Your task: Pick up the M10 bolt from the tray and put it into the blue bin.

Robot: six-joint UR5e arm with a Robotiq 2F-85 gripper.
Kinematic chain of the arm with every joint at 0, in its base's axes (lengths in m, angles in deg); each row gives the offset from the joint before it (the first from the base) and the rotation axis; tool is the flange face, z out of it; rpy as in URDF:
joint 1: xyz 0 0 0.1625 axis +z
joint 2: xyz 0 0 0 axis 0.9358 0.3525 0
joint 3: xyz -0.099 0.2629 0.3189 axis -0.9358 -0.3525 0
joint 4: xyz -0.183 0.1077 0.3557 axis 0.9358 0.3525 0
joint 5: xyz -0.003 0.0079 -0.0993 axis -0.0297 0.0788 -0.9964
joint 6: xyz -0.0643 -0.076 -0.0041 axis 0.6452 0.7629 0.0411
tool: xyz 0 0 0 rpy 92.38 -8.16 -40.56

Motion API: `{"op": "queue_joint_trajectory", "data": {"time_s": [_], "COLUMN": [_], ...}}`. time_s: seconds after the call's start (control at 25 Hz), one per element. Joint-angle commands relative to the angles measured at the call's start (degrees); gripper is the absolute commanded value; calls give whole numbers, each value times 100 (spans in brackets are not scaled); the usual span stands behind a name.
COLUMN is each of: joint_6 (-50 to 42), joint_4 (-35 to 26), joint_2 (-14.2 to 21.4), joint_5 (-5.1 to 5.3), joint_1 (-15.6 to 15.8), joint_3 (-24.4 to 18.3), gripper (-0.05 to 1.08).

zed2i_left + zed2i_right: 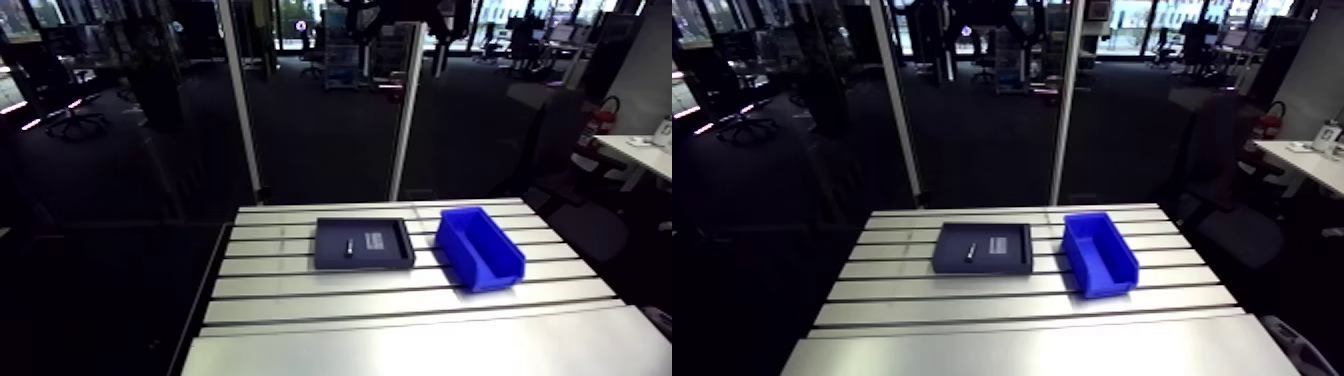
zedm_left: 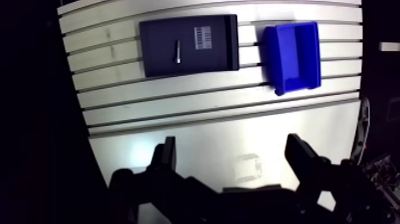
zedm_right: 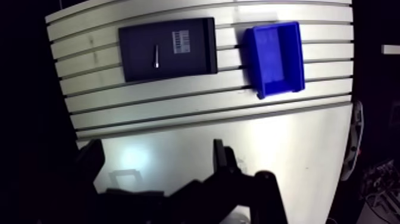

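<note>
A dark square tray (image 2: 188, 45) lies on the slotted table, well ahead of my gripper. A small metal bolt (image 2: 177, 51) lies in the tray, beside a white label (image 2: 203, 38). The blue bin (image 2: 291, 56) stands just beside the tray, apart from it, with nothing showing inside. My gripper (image 2: 235, 156) hangs high above the near part of the table, open, with nothing between its fingers (image 2: 166, 156). The arm view shows the tray (image 1: 364, 243), the bolt (image 1: 349, 247) and the bin (image 1: 479, 247), and also the gripper.
The table (image 1: 400, 320) is slotted aluminium. Two upright frame posts (image 1: 408, 100) rise behind its far edge. The near half of the tabletop is bare metal.
</note>
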Motion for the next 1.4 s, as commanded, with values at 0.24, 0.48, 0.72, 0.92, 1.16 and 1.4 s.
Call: {"op": "queue_joint_trajectory", "data": {"time_s": [0.24, 0.48, 0.72, 0.92, 1.16, 1.4], "joint_6": [-170, -302, -302, -310, -389, -469], "joint_4": [604, 1131, 1439, 1808, 2125, 2248], "joint_2": [-3, -12, -153, -293, -654, -935], "joint_5": [62, 88, 80, 88, 97, 115], "joint_1": [43, 52, 52, 61, 210, 263], "joint_3": [522, 952, 1207, 1374, 1427, 1471], "gripper": [1, 1, 1, 1, 1, 1]}}
